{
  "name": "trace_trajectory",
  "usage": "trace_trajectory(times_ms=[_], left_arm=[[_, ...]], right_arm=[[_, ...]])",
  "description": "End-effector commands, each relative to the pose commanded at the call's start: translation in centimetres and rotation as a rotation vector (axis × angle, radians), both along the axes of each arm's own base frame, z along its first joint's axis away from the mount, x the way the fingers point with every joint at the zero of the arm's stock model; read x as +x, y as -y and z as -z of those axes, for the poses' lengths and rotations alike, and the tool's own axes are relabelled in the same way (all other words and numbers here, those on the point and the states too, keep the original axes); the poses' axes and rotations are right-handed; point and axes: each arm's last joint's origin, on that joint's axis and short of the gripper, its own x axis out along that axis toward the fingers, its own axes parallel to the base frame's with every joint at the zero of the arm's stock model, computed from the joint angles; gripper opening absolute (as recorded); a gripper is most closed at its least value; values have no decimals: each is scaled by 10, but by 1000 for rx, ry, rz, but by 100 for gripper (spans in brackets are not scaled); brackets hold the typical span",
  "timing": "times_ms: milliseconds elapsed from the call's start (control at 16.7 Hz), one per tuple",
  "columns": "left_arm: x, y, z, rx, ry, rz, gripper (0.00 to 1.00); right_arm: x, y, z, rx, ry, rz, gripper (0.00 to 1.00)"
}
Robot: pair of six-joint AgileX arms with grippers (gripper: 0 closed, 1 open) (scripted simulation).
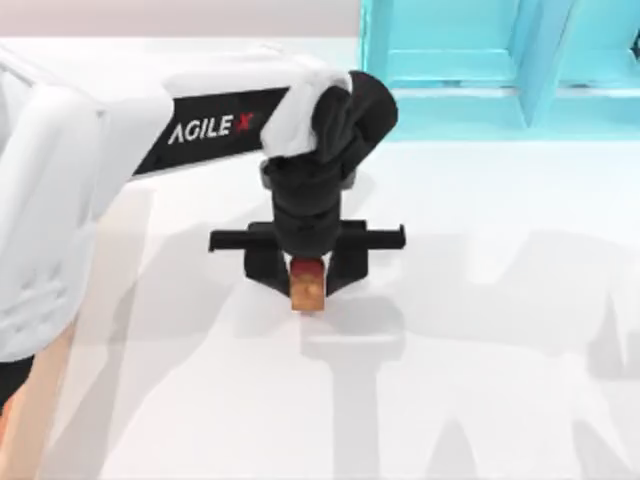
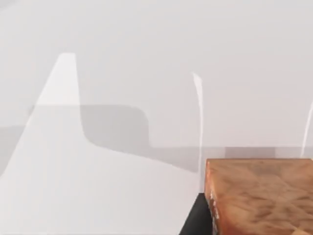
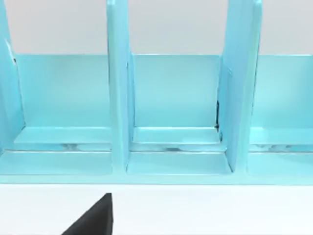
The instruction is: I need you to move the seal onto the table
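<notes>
Seal [image 1: 307, 283], a small upright rectangular stamp block with a red top grading into an orange-yellow body, sits near the middle of the broad glossy white table [image 1: 480, 350], caught between the two black fingers of the left gripper [image 1: 307, 275]. Fingers flank the block on either side and pinch it (contact looks snug from above, with no gap showing on either flank). Whether the block's base touches the surface or hangs just over it cannot be told; its shadow falls directly below it on the white top. Left arm, white with a black lettered band, reaches in from the table's left side, its black wrist stacked above the gripper's crossbar. Light blue shelf unit [image 1: 500, 60] with upright dividers stands along the far edge toward the right, well apart from the seal. Left wrist view: white table surface with grey shadows, plus a close brown wood-grained surface [image 2: 259, 196] in one corner, with a sliver of black beside it. Right wrist view: the shelf unit's open compartments [image 3: 176, 98] seen head-on across a strip of table, with a black wedge [image 3: 95, 218] at the frame's edge; the right gripper's state cannot be told.
</notes>
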Motion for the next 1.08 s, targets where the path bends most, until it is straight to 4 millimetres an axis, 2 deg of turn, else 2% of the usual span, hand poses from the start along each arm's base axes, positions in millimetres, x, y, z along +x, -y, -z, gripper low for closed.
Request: trace_trajectory(times_ms=[180,960,1080], left_arm=[[0,0,0,0,0,0,0],[0,0,0,0,0,0,98],[0,0,0,0,0,0,100]], right_arm=[[0,0,0,0,0,0,100],[0,0,0,0,0,0,100],[0,0,0,0,0,0,100]])
